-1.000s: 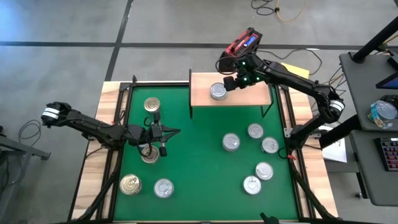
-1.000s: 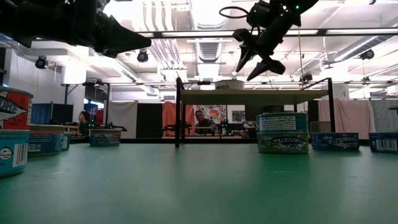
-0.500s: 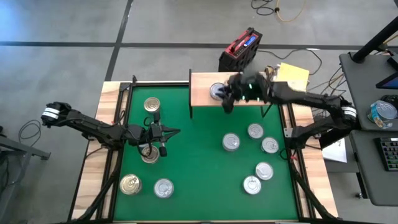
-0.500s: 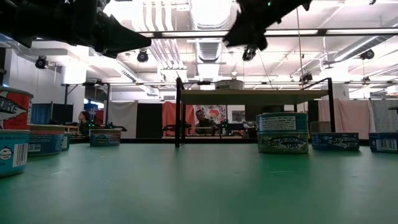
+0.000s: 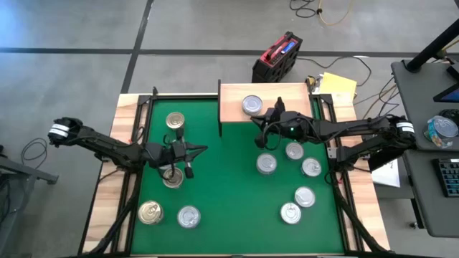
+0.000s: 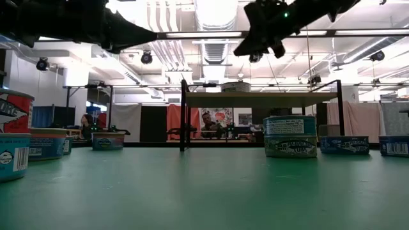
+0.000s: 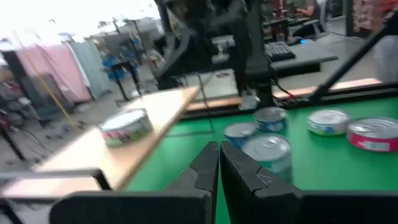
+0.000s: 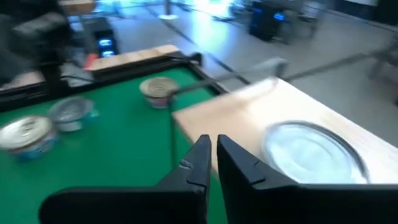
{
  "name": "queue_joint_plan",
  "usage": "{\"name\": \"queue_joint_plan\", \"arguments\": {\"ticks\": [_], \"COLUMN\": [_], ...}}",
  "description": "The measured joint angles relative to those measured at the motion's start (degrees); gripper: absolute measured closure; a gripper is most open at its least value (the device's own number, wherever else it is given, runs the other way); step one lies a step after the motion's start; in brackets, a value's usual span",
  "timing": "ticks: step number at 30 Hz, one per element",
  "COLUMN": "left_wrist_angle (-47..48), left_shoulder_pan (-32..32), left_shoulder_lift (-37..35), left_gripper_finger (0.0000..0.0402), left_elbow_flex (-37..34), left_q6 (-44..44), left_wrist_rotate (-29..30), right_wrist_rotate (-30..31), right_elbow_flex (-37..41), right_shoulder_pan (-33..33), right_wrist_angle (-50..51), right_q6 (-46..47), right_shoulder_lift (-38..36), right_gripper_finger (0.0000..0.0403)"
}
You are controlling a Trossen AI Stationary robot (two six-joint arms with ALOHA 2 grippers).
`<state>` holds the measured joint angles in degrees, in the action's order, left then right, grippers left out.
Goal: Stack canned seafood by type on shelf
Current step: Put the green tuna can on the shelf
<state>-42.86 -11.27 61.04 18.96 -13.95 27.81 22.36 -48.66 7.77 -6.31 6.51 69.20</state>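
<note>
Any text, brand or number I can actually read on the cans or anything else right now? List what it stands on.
None can be read as words.
Can at the low view's left edge: red label with a white fish drawing, cut off; a barcode below, digits too small.
Can in front of the shelf: bluish label print, too blurred.
Can on the shelf: label blurred.
Lids in the high view, such as: no readable marks.

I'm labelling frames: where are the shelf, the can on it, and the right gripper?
shelf (image 5: pixel 233 100): high view, bare wood left of the can.
can on the shelf (image 5: pixel 252 105): high view, silver lid.
right gripper (image 5: pixel 262 124): high view, shut fingertips.
</note>
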Motion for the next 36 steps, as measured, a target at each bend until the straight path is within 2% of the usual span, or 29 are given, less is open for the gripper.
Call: {"name": "queue_joint_plan", "arguments": {"ticks": [8, 14, 16, 19, 25, 31, 36], "left_wrist_angle": [1.2, 1.9, 1.9, 1.8, 1.8, 1.9, 2.3], "left_shoulder_pan": [0.0, 0.0, 0.0, 0.0, 0.1, 0.1, 0.1], "left_shoulder_lift": [0.2, 0.1, 0.1, 0.1, 0.1, 0.1, 0.1], "left_gripper_finger": [0.0402, 0.0402, 0.0402, 0.0402, 0.0402, 0.0402, 0.0402], "left_elbow_flex": [0.0, 0.0, 0.0, 0.0, 0.0, 0.0, 0.0], "left_q6": [-1.9, -4.4, -5.1, -6.5, -9.4, -9.5, -9.2], "left_wrist_rotate": [0.5, 0.7, 0.8, 1.3, 3.9, 3.9, 3.9], "right_wrist_rotate": [2.4, 10.7, 10.8, 10.2, 3.4, 3.1, 3.1], "right_elbow_flex": [0.1, -2.8, -5.6, -11.1, -21.0, -24.9, -26.1], "right_shoulder_pan": [-0.8, 1.4, 3.2, 6.3, 9.0, 8.4, 8.3], "right_wrist_angle": [-0.1, 0.3, 0.5, 7.2, 20.7, 22.6, 25.0], "right_q6": [9.1, 11.9, 11.8, 12.7, 16.1, 16.1, 16.9], "right_shoulder_lift": [2.5, 6.9, 8.1, 10.8, 17.9, 21.4, 21.6], "right_gripper_finger": [0.0394, 0.0394, 0.0394, 0.0394, 0.0394, 0.0394, 0.0394]}}
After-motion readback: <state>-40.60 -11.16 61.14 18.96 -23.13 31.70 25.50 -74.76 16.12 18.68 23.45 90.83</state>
